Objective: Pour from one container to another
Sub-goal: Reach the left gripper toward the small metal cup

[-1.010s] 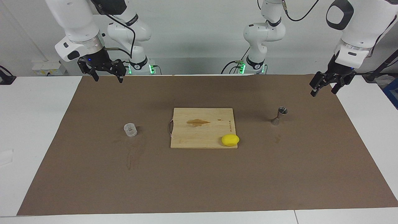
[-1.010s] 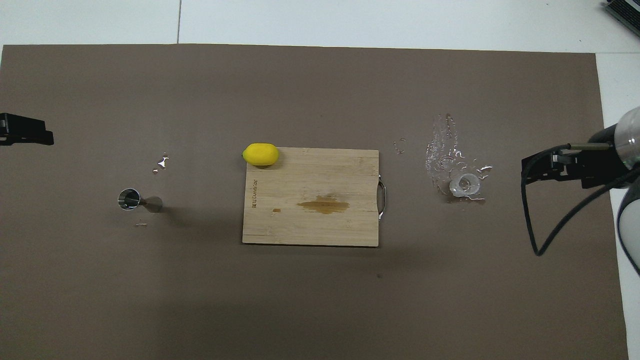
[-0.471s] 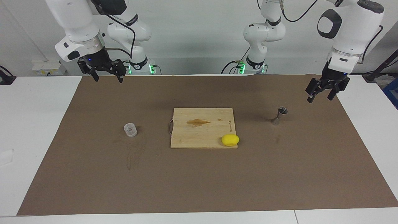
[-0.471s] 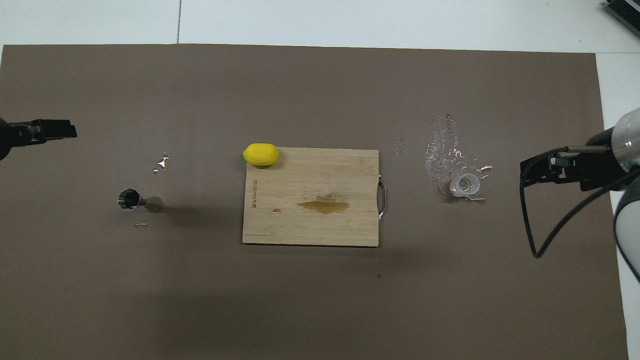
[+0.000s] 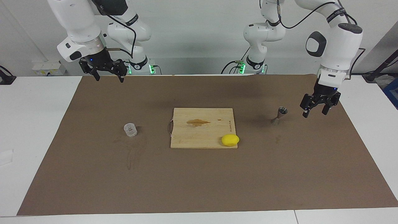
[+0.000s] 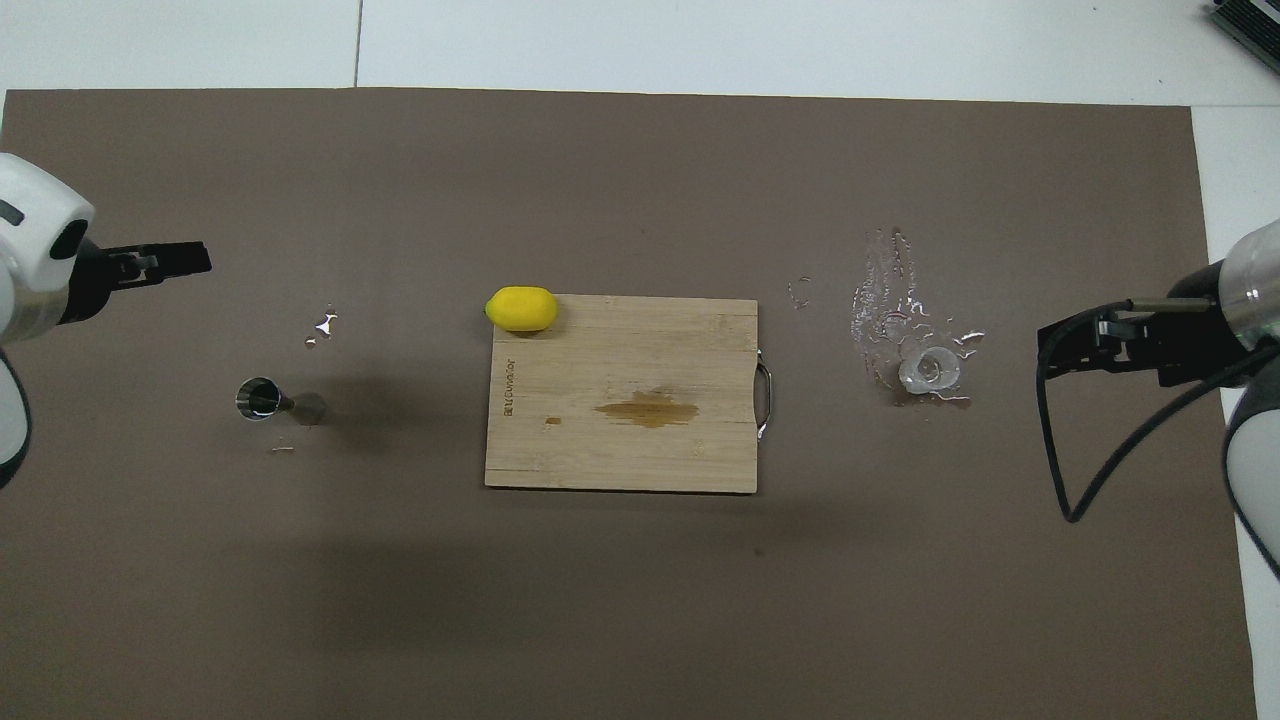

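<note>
My left gripper [image 5: 314,111] hangs open and empty beside the jigger [image 5: 279,115], my right gripper [image 5: 107,76] open, well apart from the cup [image 5: 130,129].

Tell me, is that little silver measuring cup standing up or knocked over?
Standing up. The silver jigger rests on its lower cone on the brown mat, open mouth upward; the overhead view shows its round rim.

Bright, even light, and my feed is sharp.
Soft shadows on the brown mat [image 5: 199,174]; wet streaks [image 6: 885,300] glare at 3 o'clock overhead.
</note>
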`<state>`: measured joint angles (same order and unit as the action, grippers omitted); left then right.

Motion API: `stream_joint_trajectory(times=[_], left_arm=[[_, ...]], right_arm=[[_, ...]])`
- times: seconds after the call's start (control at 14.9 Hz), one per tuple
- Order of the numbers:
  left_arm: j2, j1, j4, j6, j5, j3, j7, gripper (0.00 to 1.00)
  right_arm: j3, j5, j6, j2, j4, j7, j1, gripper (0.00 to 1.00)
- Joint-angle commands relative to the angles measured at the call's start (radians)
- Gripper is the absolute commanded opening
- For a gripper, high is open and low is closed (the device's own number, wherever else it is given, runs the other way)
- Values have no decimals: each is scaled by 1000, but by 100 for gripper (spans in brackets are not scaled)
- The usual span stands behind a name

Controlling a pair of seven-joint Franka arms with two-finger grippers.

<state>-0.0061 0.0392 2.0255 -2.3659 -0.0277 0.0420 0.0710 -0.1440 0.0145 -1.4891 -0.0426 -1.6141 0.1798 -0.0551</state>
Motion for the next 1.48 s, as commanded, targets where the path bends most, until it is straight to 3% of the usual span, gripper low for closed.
stream_joint_trajectory(times=[0.0,0.27,0.54,0.67,0.81,1.28,1.41], left_arm=[[2,50,19,-24,15,9,23,100],[-14,105,10,163,15,7,18,100],[-18,168,7,227,15,9,10,100],[-17,165,-33,333,15,9,9,100],[-15,149,-45,341,-3,12,-5,100],[1,-19,-34,365,-435,15,-581,100],[14,-54,-18,364,-510,15,-791,100]], right_arm=[[-2,-21,-19,-28,-35,-17,-6,100],[-3,-21,-17,-30,-36,-17,-6,100],[-3,-21,-17,-28,-35,-17,-6,100],[-3,-21,-17,-30,-35,-17,-5,100],[-5,-21,-17,-28,-35,-17,-5,100],[-5,-21,-17,-30,-35,-16,-3,100],[-5,-21,-17,-28,-35,-17,-3,100]])
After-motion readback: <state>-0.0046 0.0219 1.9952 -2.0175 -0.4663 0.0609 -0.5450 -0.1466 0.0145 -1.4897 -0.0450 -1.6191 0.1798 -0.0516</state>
